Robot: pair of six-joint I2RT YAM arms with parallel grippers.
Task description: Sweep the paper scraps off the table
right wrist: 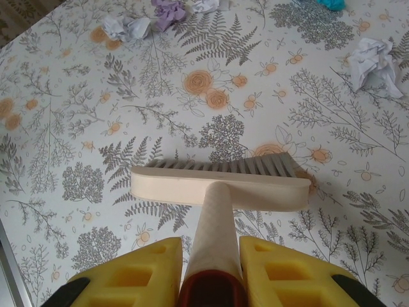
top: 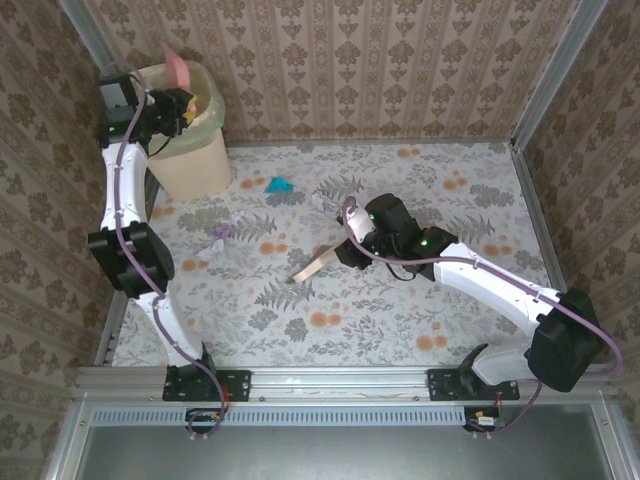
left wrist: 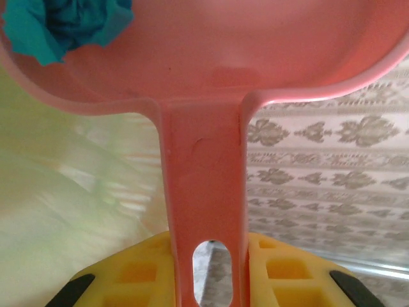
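Brush [right wrist: 220, 187] clamped in right gripper [right wrist: 211, 262], head crosswise. Ahead, beyond bristles, lie scraps [right wrist: 126, 27]; this arm is nearer. Over bin [top: 195, 160], left gripper [left wrist: 208, 272] grips dustpan [left wrist: 204, 160].

Overall light: bright, soft and even over the desk [top: 380, 320], shadows faint and short
Left wrist view: dustpan [left wrist: 204, 70] very close and mostly sharp, its pink plastic glowing; pale washed-out glare at left
Right wrist view: brush [right wrist: 220, 185] and cloth print sharp, bottom edge soft

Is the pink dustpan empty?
No, a teal paper scrap sits inside the pink dustpan, whose handle the left gripper clamps.
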